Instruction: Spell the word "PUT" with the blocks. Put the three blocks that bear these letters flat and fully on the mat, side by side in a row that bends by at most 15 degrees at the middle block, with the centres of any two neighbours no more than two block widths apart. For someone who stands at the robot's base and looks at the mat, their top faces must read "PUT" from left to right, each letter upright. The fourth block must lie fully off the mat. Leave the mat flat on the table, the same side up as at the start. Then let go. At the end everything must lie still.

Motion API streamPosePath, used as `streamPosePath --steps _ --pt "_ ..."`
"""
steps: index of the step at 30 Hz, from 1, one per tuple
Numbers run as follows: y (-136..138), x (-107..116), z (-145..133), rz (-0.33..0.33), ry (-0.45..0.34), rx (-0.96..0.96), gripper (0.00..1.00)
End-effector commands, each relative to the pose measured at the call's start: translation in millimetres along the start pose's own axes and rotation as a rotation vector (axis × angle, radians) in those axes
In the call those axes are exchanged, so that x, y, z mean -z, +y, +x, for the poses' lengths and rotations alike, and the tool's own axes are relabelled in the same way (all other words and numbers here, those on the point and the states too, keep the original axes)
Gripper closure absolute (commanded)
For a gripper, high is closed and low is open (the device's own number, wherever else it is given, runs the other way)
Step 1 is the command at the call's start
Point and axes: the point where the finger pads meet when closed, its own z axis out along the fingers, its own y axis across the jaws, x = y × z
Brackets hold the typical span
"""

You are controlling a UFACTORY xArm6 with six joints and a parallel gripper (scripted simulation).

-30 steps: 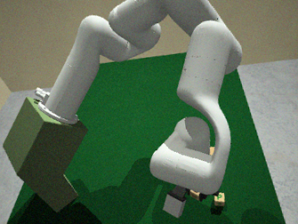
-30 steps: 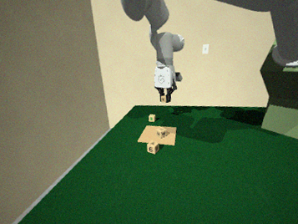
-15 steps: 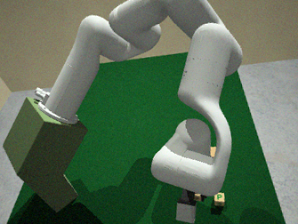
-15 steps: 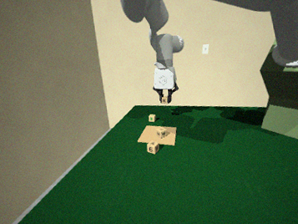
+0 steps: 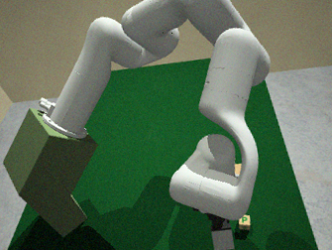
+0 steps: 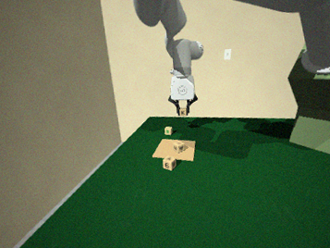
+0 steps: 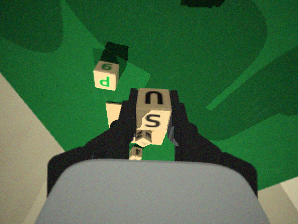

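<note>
My gripper [image 6: 183,104] [image 7: 152,100] [image 5: 219,223] is shut on a tan block [image 6: 182,111] [image 7: 152,114] and holds it high in the air above the far part of the table. The held block shows a black U on one face and an S on another. A block with a green P [image 5: 244,221] [image 6: 167,130] [image 7: 106,77] lies on the green table beyond the mat. The tan mat [image 6: 162,149] [image 7: 112,112] carries one block [image 6: 179,146] with a dark letter. Another block [image 6: 169,163] lies just off the mat's near edge.
The arm's olive base pedestal [image 5: 46,172] [image 6: 322,130] stands at the table's side. The arm's white links [image 5: 229,93] arch over the mat and hide most of it in the top view. Walls close off the left and the back.
</note>
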Motion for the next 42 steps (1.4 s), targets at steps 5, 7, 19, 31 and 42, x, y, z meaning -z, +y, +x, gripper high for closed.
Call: streamPosePath --steps 5,7,19,31,42 --pt "-1 -3 1 0.015 0.008 0.225 0.73" --pt "-1 -4 1 0.015 0.008 0.269 0.73" --pt "-1 -8 1 0.014 0.010 0.519 0.73" --pt "-1 -12 1 0.012 0.012 0.768 0.73" --pt "-1 -16 0 0.011 0.013 0.987 0.73"
